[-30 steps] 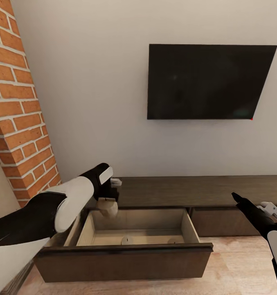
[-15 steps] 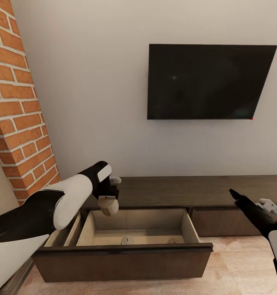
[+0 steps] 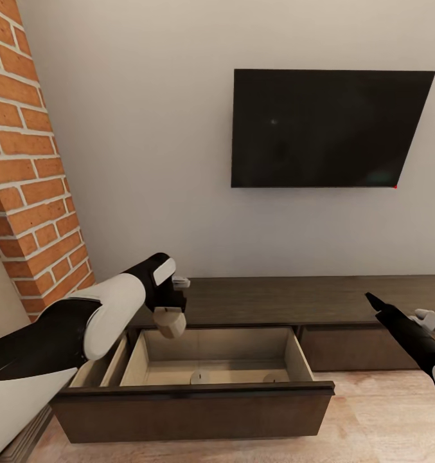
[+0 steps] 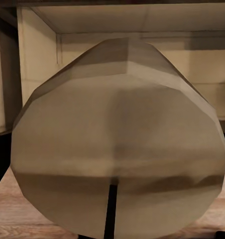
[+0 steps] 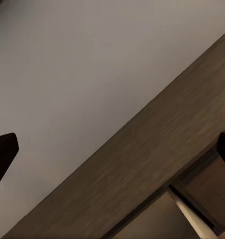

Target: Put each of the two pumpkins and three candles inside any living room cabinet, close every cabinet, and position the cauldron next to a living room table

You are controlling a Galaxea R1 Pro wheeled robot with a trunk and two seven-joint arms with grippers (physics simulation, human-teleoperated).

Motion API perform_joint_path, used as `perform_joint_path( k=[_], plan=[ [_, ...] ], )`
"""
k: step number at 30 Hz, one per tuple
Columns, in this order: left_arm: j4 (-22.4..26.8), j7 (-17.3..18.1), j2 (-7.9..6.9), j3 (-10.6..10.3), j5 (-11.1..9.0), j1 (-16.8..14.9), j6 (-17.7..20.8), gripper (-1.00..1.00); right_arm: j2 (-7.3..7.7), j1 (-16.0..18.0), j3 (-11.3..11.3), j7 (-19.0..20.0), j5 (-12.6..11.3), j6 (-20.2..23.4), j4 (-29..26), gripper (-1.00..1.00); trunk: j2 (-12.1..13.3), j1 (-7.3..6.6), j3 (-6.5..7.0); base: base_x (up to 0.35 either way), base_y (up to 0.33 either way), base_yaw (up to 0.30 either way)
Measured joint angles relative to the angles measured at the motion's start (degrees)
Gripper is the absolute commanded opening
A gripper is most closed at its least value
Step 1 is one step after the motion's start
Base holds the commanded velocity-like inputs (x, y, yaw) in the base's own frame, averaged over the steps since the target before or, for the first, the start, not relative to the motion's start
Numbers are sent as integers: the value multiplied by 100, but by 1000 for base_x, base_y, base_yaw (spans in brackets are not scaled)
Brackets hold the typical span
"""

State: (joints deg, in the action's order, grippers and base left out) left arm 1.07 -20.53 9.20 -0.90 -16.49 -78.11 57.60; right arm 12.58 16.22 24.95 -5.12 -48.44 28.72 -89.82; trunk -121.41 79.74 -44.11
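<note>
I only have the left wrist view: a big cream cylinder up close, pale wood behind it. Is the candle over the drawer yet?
Observer: Yes. In the head view the left gripper holds the candle above the back left corner of the open drawer, not yet down inside.
Operator: Is anything in the drawer already?
Observer: Two pale round tops show low inside, just behind the front panel. They are likely candles, but too hidden to be sure.
Operator: And the right arm?
Observer: The right gripper is open and empty, out over the cabinet top, to the drawer's right.
</note>
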Motion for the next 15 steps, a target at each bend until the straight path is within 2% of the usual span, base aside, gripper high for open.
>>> perform_joint_path(
  k=[2,9,15],
  plan=[
    [0,16,-41,-5,7,0,2,-100,0,0,0,4,0,2,0,100,0,0,0,0,0,0],
    [0,-9,-50,-13,0,5,-7,-100,-3,0,0,2,0,3,0,100,0,0,0,11,0,0],
    [0,-11,-51,-8,-3,17,-3,-100,0,0,0,1,1,3,0,100,0,-2,0,197,0,0]
  ],
)
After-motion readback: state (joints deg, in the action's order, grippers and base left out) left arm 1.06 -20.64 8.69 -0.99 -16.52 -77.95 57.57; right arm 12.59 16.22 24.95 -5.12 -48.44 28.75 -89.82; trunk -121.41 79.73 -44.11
